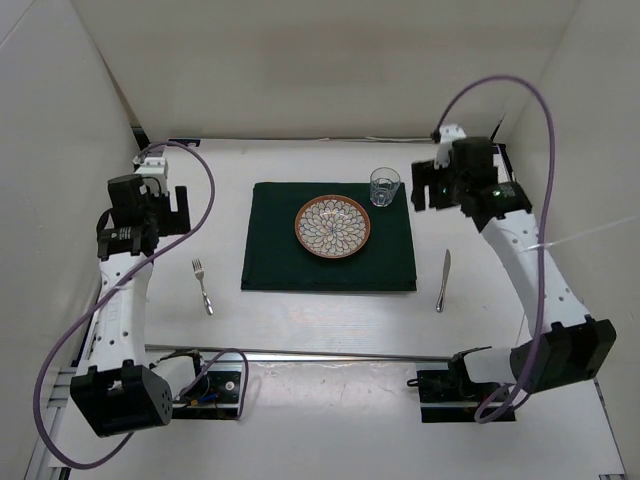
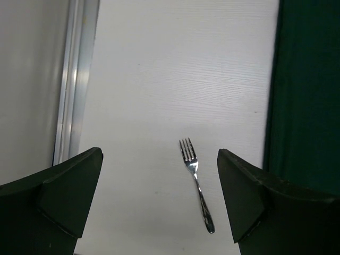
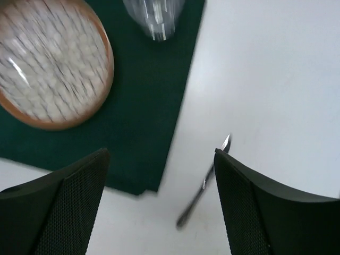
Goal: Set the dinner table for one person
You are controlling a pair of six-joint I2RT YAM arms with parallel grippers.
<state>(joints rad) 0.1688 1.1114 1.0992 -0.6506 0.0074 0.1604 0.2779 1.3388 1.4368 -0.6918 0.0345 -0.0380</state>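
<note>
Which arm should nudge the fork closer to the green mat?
Left, probably. The fork lies left of the mat, straight ahead of the open left gripper; the right gripper hangs right of the mat by the glass.

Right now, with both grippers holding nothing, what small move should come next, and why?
Probably lower the right gripper toward the knife, to set it closer to the mat. The setting looks nearly complete: plate and glass on the mat, fork to its left, knife to its right. It and the left gripper are open and empty.
</note>
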